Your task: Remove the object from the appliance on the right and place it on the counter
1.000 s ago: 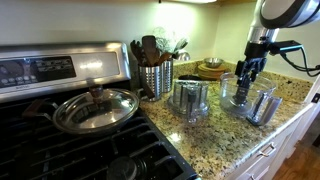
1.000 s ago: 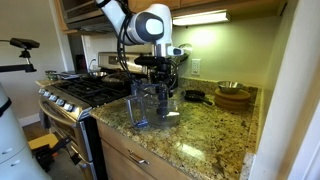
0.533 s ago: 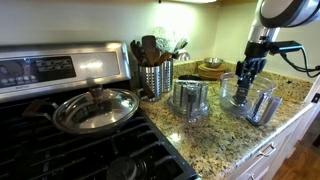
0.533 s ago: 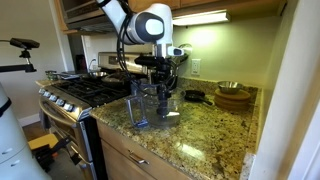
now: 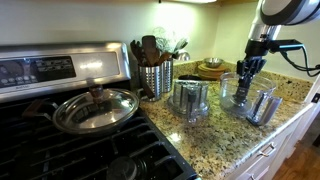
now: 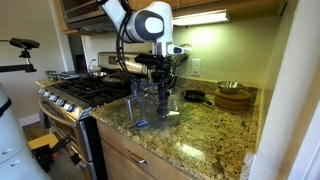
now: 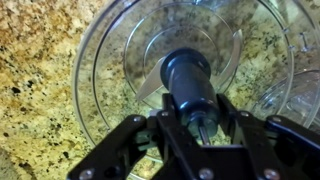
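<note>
On the granite counter [image 5: 290, 100] stands the right-hand appliance, a clear food-processor bowl [image 5: 250, 100] [image 6: 168, 103]. In the wrist view its clear wall [image 7: 100, 60] rings a dark blade piece [image 7: 187, 75], which stands upright at the centre with a metal blade at its foot. My gripper [image 5: 244, 74] [image 6: 163, 84] [image 7: 196, 120] reaches straight down into the bowl. It is shut on the top of the blade piece, one finger on each side. The piece still stands inside the bowl.
A clear processor lid [image 5: 190, 98] stands left of the bowl. Behind are a metal utensil holder [image 5: 155, 76] and stacked wooden boards [image 5: 211, 68] [image 6: 233, 95]. A lidded pan [image 5: 95, 108] sits on the stove [image 6: 90, 92]. A clear container [image 7: 300, 90] is close beside the bowl.
The jaws have closed in on the blade piece. The arm and the bowl have stayed where they were.
</note>
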Robot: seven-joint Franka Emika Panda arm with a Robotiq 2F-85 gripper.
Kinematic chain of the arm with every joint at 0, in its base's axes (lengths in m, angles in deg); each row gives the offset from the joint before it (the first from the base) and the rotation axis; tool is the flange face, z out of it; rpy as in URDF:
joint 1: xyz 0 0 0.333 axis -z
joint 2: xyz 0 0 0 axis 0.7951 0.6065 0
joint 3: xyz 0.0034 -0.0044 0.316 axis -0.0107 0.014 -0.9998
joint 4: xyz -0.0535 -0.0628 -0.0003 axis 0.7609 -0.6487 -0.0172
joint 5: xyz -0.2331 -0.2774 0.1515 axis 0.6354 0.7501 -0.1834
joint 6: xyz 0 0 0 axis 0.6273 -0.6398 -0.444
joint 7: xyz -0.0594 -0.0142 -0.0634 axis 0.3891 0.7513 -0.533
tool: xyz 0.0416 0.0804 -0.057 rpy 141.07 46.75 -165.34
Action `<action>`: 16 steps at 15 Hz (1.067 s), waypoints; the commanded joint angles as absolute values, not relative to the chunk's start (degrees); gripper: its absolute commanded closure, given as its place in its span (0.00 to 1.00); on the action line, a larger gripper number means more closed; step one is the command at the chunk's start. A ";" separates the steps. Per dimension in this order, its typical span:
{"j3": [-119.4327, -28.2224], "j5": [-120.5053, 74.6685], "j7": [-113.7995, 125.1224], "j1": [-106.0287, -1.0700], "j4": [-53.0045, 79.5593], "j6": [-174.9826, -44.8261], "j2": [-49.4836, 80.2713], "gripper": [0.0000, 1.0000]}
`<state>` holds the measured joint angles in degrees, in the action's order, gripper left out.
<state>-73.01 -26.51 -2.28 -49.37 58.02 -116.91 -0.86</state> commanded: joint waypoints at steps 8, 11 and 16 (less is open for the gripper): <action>-73.46 -24.47 -1.06 -48.95 58.06 -105.59 -12.06 0.80; -73.90 -23.70 -0.96 -49.09 57.18 -103.24 -14.45 0.80; -75.29 -22.66 -0.73 -49.60 55.65 -100.93 -17.28 0.80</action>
